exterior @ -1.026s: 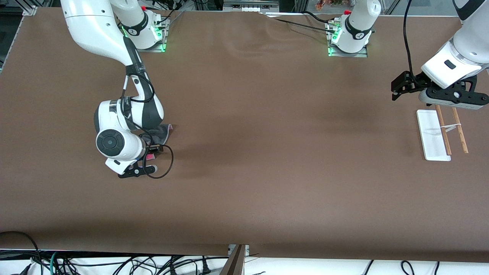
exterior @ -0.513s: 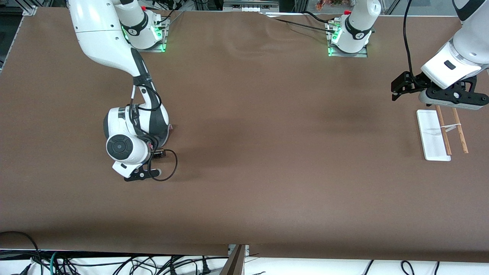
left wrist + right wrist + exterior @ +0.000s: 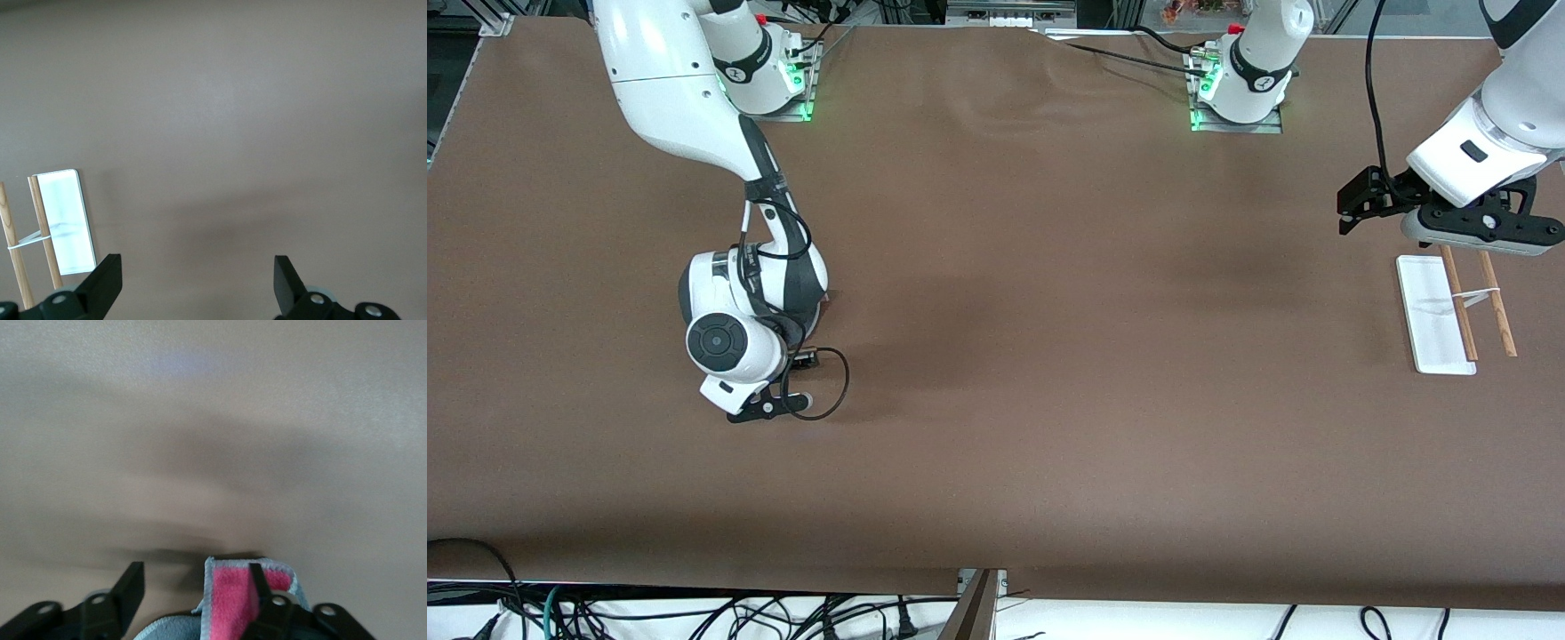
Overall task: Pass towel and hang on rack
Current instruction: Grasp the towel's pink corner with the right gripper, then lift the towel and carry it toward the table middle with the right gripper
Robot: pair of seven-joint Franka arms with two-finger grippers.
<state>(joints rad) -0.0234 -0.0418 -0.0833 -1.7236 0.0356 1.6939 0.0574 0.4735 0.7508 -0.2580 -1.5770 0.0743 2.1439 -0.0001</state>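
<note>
Pink-and-grey towel [image 3: 237, 597] between the right claw's [image 3: 193, 587] parted fingers, low at the worktop [image 3: 1049, 356].
Right arm bends steeply down toward its own end; whether the fingers actually pinch the cloth is unclear. Left claw [image 3: 193, 283] waits wide open, empty, above the rack [image 3: 1449, 311], whose white base and two wooden rods stand unobstructed.

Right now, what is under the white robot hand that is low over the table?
Under the right hand lies the towel, pink-red with a light edge, one finger across it. The hand covers the rest of it.

Soft cloth towel [image 3: 233, 590]; wooden rods, glossy white rack [image 3: 1436, 313].
</note>
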